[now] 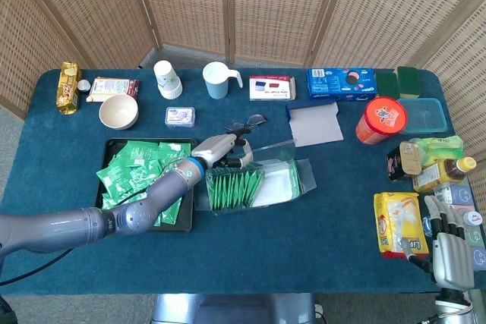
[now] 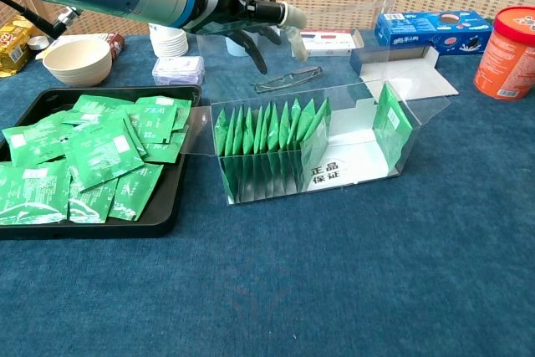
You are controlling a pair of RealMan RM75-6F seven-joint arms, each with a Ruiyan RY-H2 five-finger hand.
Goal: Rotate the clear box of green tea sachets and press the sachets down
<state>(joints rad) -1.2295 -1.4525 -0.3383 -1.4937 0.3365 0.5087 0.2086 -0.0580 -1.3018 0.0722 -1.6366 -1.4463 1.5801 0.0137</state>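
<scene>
The clear box (image 1: pixel 298 180) (image 2: pixel 351 175) lies mid-table, slightly skewed, its lid flap standing open at the back. A row of green tea sachets (image 1: pixel 234 187) (image 2: pixel 266 141) stands upright in its left half. One more sachet (image 2: pixel 391 125) leans at the right end. My left hand (image 1: pixel 225 148) (image 2: pixel 244 12) hovers at the box's back left corner with fingers stretched over the lid flap; whether it touches the flap is unclear. It holds nothing. My right hand (image 1: pixel 449 251) rests at the table's near right edge, fingers straight, empty.
A black tray (image 1: pixel 107 144) (image 2: pixel 179 200) of loose green sachets sits just left of the box. Glasses (image 1: pixel 246 122) (image 2: pixel 288 79) and an open blue carton (image 1: pixel 314 122) lie behind it. A bowl (image 1: pixel 118 111), red canister (image 1: pixel 380 120) and snack packs (image 1: pixel 398 222) stand around.
</scene>
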